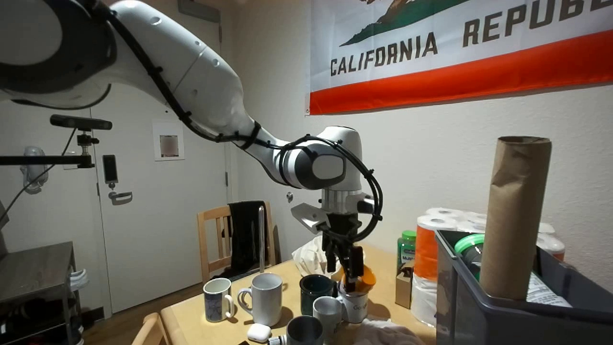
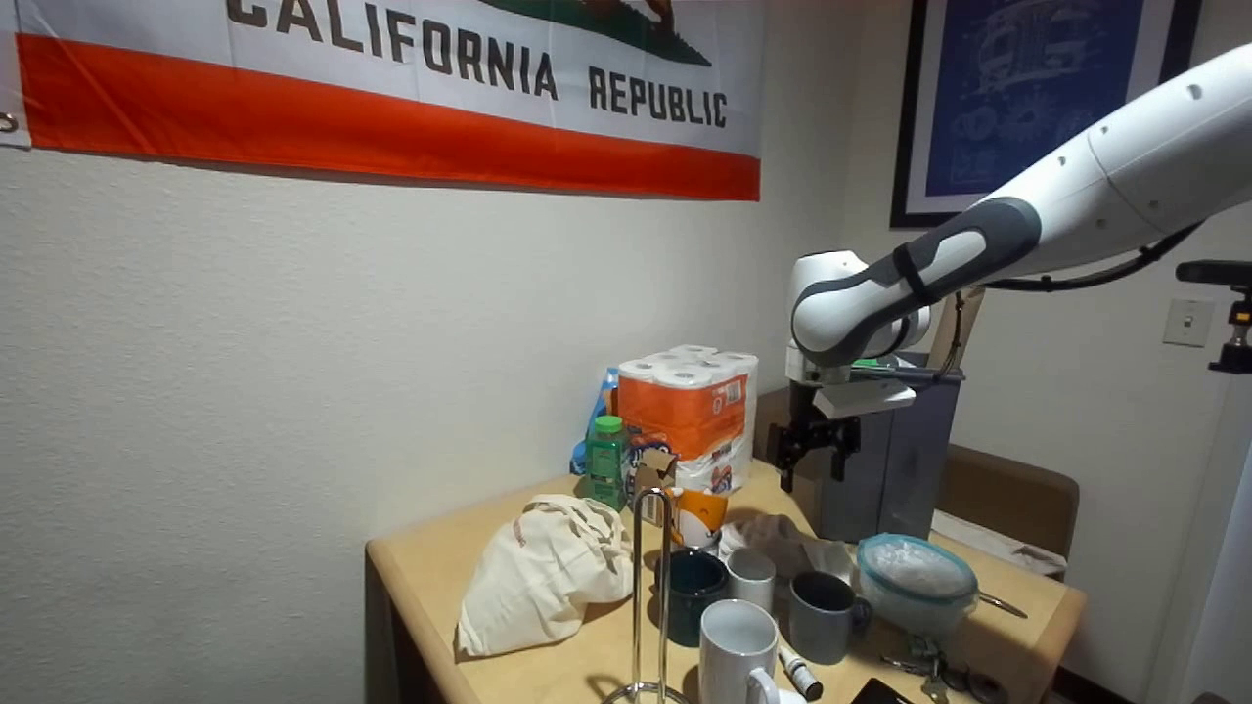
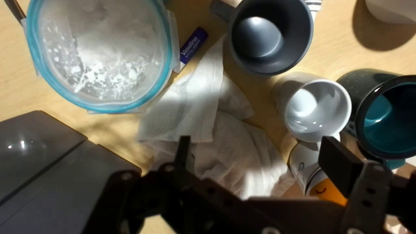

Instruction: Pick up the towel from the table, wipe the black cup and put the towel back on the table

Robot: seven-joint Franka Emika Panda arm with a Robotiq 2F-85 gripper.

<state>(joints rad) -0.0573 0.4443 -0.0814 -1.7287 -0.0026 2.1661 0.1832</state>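
A crumpled whitish towel [image 3: 224, 130] lies on the table under my gripper. It also shows in both exterior views, beside the cups [image 1: 388, 334] [image 2: 768, 538]. My gripper [image 3: 256, 143] is open and empty, pointing down above the towel; it appears in both exterior views [image 1: 342, 277] [image 2: 812, 479]. A very dark green-black cup with a teal inside [image 3: 367, 107] stands upright right of the towel in the wrist view; both exterior views show it [image 1: 316, 293] [image 2: 695, 598]. A dark grey mug [image 3: 271, 35] stands near the towel's far end. I cannot tell which is called the black cup.
A white cup [image 3: 313, 107] and a white mug with an orange cup in it [image 1: 354, 306] stand close to the towel. A teal-rimmed bowl [image 3: 97, 55] and a tall grey bin [image 2: 880, 469] flank it. A metal stand [image 2: 636, 587] and cloth bag [image 2: 548, 577] are farther off.
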